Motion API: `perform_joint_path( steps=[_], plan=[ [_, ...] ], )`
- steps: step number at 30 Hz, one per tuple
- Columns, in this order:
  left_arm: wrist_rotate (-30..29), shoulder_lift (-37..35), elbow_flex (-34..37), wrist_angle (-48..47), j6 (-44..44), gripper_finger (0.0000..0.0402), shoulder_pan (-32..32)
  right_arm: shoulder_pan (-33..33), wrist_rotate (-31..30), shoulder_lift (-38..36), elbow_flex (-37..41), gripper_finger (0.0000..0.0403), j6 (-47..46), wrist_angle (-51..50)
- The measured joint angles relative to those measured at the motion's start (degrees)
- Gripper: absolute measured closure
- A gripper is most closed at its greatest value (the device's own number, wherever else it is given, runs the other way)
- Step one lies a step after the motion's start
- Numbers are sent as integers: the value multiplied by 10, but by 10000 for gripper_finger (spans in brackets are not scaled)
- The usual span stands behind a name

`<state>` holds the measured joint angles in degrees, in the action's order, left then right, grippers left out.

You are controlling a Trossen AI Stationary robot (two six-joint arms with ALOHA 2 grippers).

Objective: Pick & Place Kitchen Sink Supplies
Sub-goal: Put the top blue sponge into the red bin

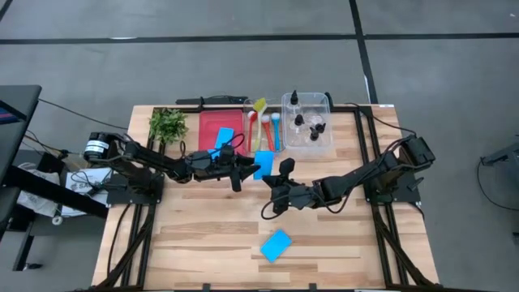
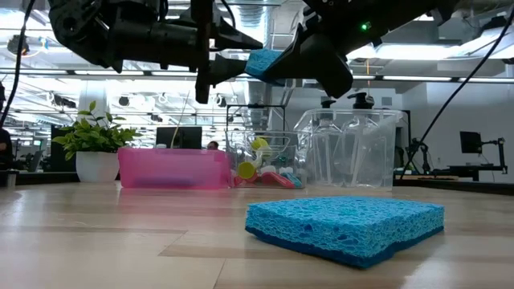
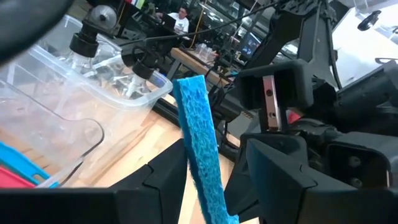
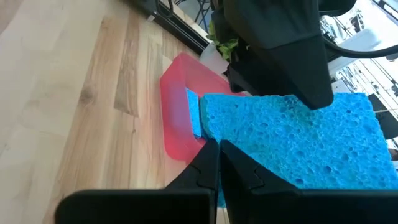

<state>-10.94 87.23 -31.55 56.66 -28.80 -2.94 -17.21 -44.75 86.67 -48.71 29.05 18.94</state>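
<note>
From above, the left gripper (image 1: pixel 246 168) reaches across the middle of the wooden table (image 1: pixel 203 243), its fingers clamped on a blue sponge (image 1: pixel 263 165) held just in front of the red tray (image 1: pixel 216 130); the right gripper (image 1: pixel 283 172) sits right beside that sponge with its fingers pressed together and nothing between them. A second blue sponge (image 1: pixel 276 245) lies flat near the front edge, well apart from both arms. Brushes (image 1: pixel 261 122) rest between the red tray and the clear tray (image 1: pixel 324 104), which holds black-capped bottles (image 1: pixel 298 119); a leafy plant (image 1: pixel 168 124) stands at the back left. At table height, the loose sponge (image 2: pixel 345 226) fills the foreground, while the held sponge (image 2: pixel 263 61) hangs above in the air. The left wrist camera shows the sponge (image 3: pixel 200 155) edge-on between its two dark fingers (image 3: pixel 155 180). The right wrist camera shows its closed fingers (image 4: pixel 211 165) against the sponge's broad face (image 4: pixel 292 140), with another sponge (image 4: pixel 193 118) in the red tray (image 4: pixel 174 118).
</note>
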Motion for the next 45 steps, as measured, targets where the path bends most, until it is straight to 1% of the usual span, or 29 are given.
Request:
perform_joint_path(
  steps=[6, 9, 14, 22, 25, 28, 32, 36, 39, 42, 45],
  plan=[
    [-1, 0, 0, 0, 15, 236, 0, 0, 0, 0, 0, 402, 0, 0],
    [-1, 0, 0, 0, 15, 248, 0, 0, 10, 0, 0, 402, 0, 0],
    [-1, 0, 0, -1, 20, 289, 0, 0, 24, 0, 0, 402, 0, 1],
    [-1, 0, 0, -5, 46, 374, 0, 0, 27, 0, 0, 400, 0, 0],
    [-1, 0, 0, -5, 56, 388, 0, 0, 27, 0, 0, 393, -2, 0],
    [-1, 0, 0, -5, 61, 379, 0, 0, 28, 0, 0, 371, -1, -3],
    [-1, 0, 0, -8, 75, 379, 0, -7, 25, 0, 0, 319, 0, -10],
    [0, 0, 1, -9, 76, 388, 6, -18, -9, 0, 0, 261, 4, -24],
    [-1, -1, 5, -12, 76, 381, 16, -34, -32, 0, 0, 225, 15, -37],
    [-1, -1, 6, -18, 76, 376, 26, -54, -36, 0, 0, 200, 18, -38],
    [-1, -1, 6, -22, 90, 380, 35, -74, -37, 0, 0, 186, 6, -46]
  ],
)
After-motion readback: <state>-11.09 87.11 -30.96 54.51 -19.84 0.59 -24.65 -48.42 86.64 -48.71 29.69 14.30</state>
